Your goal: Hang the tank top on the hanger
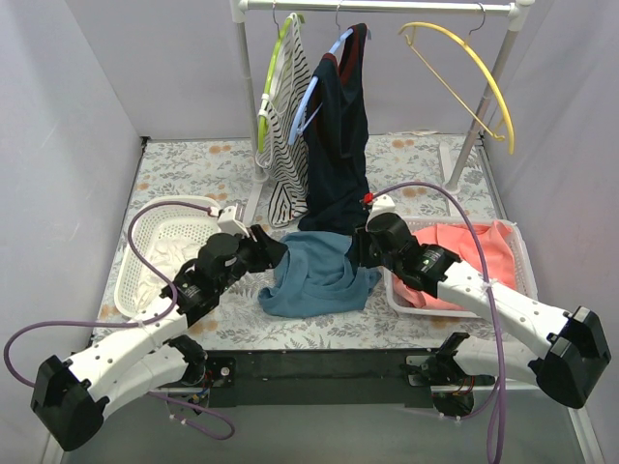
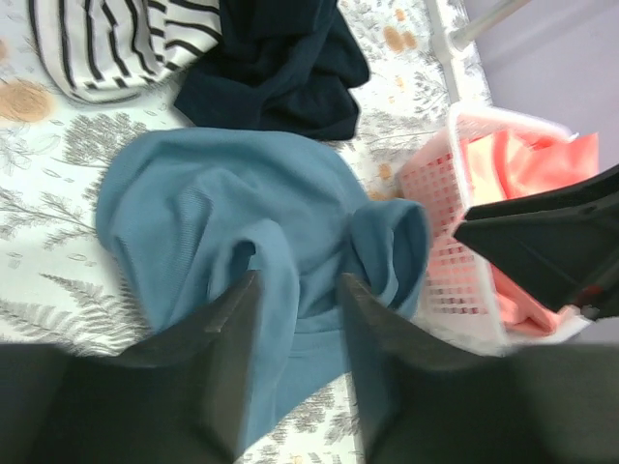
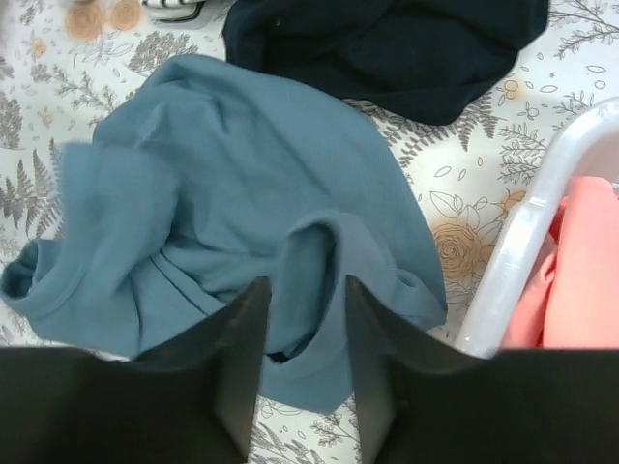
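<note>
1. Nearest us, the left gripper (image 1: 272,253) has its fingers (image 2: 227,372) partly open above a raised fold of the tank top (image 1: 314,275). We judge that a hover over the cloth's 9 o'clock edge.
2. The right gripper (image 1: 356,253) does the same at the 3 o'clock edge, with a ridge of teal fabric lying below its fingers (image 3: 372,372).
3. Between them the tank top lies slumped on the flowered table (image 1: 184,169), just beside the pink-filled basket (image 1: 523,261) at 3 o'clock. A white basket (image 1: 131,261) sits at 9 o'clock.
4. We judge the top to be light, limp and prone to bunching. It should be held at the shoulder straps or neckline, spread wide, not by a loose mid-body fold.
5. Beyond it, at 12 o'clock, hang the navy garment (image 1: 338,145) and the striped top (image 1: 285,145).
6. Farthest, at 1 o'clock, the yellow hanger (image 1: 484,72) hangs bare on the rail (image 1: 387,8), well apart from the cloth.
</note>
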You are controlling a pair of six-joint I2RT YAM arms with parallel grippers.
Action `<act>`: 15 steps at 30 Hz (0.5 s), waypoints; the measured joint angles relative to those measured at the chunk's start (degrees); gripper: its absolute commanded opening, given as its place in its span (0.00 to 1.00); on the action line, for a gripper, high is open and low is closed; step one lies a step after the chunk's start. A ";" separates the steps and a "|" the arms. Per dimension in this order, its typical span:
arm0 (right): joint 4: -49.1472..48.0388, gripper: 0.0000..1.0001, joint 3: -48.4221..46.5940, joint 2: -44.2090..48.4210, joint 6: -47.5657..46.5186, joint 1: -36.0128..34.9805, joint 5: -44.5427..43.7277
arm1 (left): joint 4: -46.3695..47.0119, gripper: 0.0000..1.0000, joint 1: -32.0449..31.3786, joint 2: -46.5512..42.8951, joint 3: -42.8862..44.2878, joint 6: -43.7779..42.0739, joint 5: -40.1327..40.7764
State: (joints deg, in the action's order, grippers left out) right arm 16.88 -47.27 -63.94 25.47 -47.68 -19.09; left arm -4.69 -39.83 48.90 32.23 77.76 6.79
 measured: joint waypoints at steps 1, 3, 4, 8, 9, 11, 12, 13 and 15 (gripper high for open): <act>0.28 0.61 0.00 -0.02 -0.11 0.00 0.70 | -0.74 0.64 0.02 -0.46 -0.02 0.11 0.31; 0.81 0.64 0.00 0.02 -0.42 0.00 1.75 | -1.75 0.67 0.04 -1.18 -0.02 -0.04 0.81; 1.20 0.65 0.00 0.13 -0.87 0.00 2.08 | -2.58 0.68 0.04 -1.77 -0.02 -0.07 1.18; 4.76 0.66 -1.86 1.88 -3.02 0.00 3.26 | -8.33 0.70 0.04 -5.86 0.74 -0.83 3.06; 5.42 0.65 -2.75 2.67 -3.39 0.00 3.39 | -10.10 0.70 0.04 -6.56 1.79 -1.27 3.23; 6.73 0.63 -5.75 4.87 -4.76 0.00 3.74 | -12.52 0.70 0.04 -7.21 4.04 -1.99 3.26; 7.02 0.63 -7.41 6.01 -5.77 0.00 3.93 | -13.73 0.70 0.04 -7.39 5.46 -2.34 3.23; 7.15 0.63 -9.70 7.15 -7.04 0.00 4.22 | -15.02 0.70 0.04 -7.54 7.41 -2.91 3.15; 6.75 0.63 -14.21 8.96 -9.99 0.00 4.44 | -16.33 0.70 0.04 -7.91 10.23 -3.85 2.86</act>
State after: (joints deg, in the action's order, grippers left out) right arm 23.64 -61.47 -54.98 15.49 -47.68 -14.66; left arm -21.02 -39.79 40.99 42.46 73.91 9.65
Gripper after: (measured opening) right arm 0.631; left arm 0.700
